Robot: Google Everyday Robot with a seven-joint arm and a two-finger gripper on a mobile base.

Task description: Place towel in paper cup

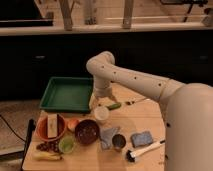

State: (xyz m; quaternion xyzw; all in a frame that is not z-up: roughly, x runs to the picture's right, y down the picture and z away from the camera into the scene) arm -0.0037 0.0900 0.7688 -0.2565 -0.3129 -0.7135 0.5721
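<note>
The paper cup (101,114) stands upright near the middle of the wooden table (150,120), in front of the green tray. The towel (107,135), a limp grey-blue cloth, lies flat on the table just in front of the cup, between the brown bowl and the dark cup. My gripper (100,102) points down right above and behind the paper cup, open and empty. It is apart from the towel.
A green tray (67,94) sits at the back left. A brown bowl (86,131), orange bowl (50,127), lime-green cup (66,145), grapes and a banana (44,156) fill the left front. A dark cup (119,142), blue pad (141,138), brush (145,150) and a green item (114,106) lie to the right.
</note>
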